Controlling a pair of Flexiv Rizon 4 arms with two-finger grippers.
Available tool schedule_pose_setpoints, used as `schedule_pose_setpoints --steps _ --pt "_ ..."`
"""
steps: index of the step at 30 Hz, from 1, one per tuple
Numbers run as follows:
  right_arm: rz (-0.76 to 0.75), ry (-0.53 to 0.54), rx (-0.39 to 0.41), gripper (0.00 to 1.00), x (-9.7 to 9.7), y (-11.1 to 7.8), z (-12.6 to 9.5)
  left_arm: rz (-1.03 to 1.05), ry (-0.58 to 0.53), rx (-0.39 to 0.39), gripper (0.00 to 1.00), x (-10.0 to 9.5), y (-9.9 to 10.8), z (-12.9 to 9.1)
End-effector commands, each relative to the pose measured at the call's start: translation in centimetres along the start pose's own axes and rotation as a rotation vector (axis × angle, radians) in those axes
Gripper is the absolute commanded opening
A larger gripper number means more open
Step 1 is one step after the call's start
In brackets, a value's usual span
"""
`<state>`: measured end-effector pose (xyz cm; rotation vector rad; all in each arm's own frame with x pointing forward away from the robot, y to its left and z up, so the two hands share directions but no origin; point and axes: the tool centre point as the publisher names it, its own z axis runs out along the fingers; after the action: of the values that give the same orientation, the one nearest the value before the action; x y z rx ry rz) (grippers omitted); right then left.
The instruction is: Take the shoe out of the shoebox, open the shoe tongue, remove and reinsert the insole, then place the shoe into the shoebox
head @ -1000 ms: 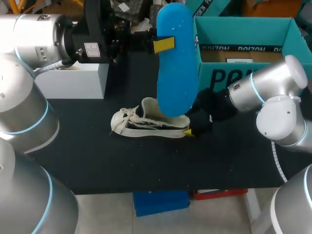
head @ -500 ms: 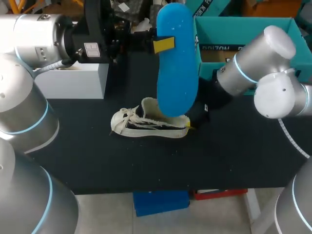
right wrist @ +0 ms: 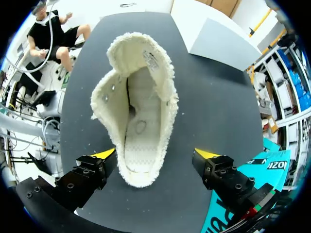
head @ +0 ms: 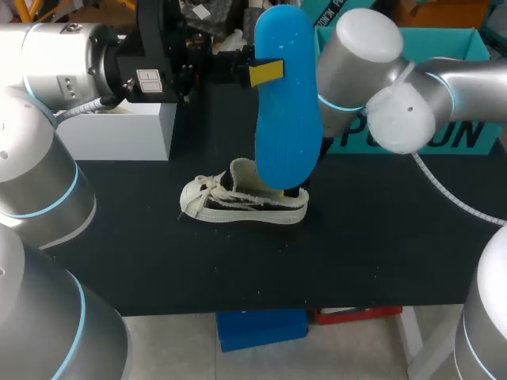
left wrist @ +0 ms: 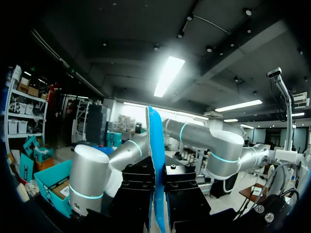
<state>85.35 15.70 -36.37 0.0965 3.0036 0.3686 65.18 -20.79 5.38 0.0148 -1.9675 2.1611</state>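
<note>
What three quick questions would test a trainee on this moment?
1. Multiple choice: what is the left gripper holding?
A. a shoelace
B. the blue insole
C. nothing
2. True or false: the right gripper is open, with one finger on each side of the shoe.
3. Short answer: what does the shoe rest on?

Key:
1. B; the insole is held upright.
2. True.
3. The table, outside the shoebox.
</note>
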Motion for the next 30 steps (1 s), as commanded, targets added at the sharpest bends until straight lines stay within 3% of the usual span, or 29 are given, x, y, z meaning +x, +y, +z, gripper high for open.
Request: schedule_pose_setpoints --steps 1,11,30 --pt "-0.007 0.009 0.381 1.0 -0.8 1.7 0.6 0.0 -0.003 -0.001 0.0 0.1 0.0 0.1" --pt "-0.032 0.018 0.394 1.0 -1.7 3.5 1.6 0.0 -0.003 -0.001 0.0 0.1 0.0 0.1" --pt "0.025 0.043 0.286 0.99 -2.0 3.2 3.9 0.0 -0.003 -0.001 0.0 0.1 0.0 0.1"
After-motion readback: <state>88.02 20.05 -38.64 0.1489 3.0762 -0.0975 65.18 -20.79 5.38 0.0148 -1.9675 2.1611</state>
